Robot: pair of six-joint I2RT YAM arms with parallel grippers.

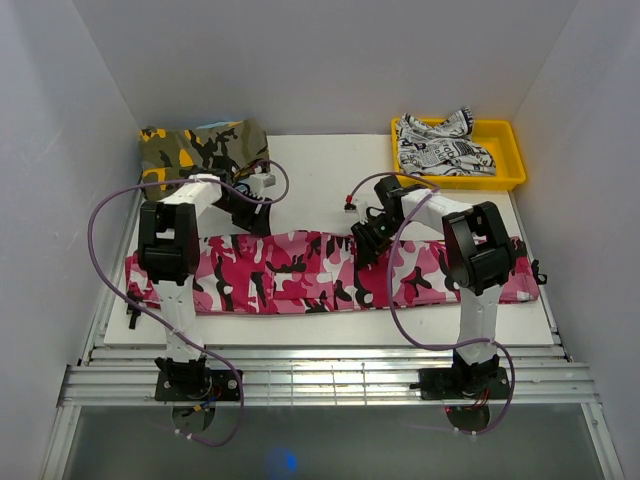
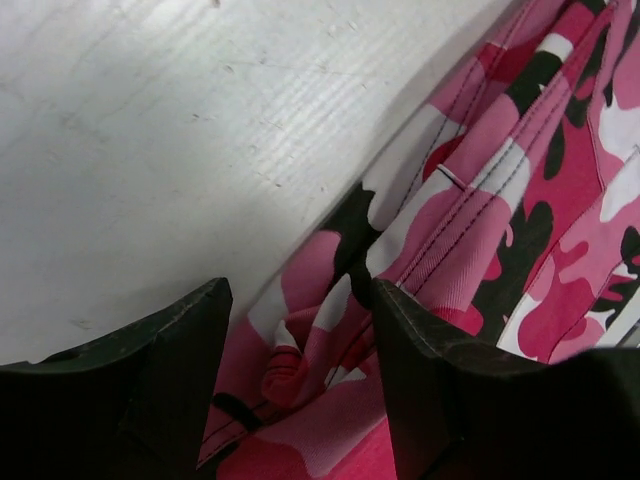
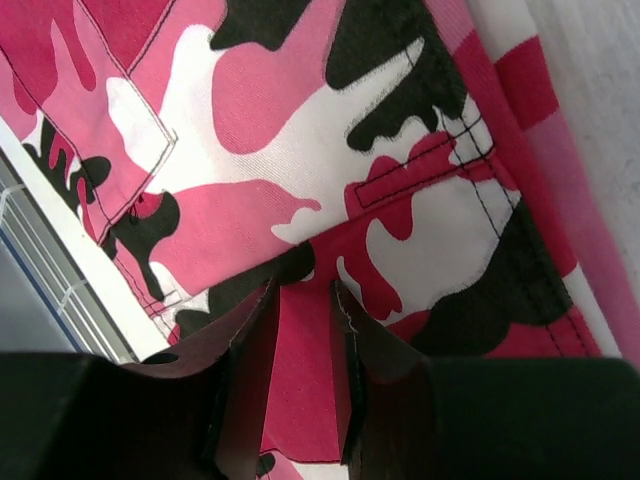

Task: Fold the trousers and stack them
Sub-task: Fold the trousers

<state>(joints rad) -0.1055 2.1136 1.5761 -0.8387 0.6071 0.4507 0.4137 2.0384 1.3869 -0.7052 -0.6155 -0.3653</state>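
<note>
The white table [image 1: 320, 165] carries three things. The trousers [image 1: 300, 275] lie stretched flat across it from the left edge to the right edge, nearer the near edge than the far one. An olive garment [image 1: 200, 148] sits bunched in the far left corner. A yellow tray [image 1: 512, 160] stands in the far right corner.

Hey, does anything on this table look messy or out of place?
Mostly tidy: the trousers lie flat across the table. The white printed garment is crumpled in the yellow tray, spilling over its far rim, and the olive garment is bunched at the far left corner.
</note>
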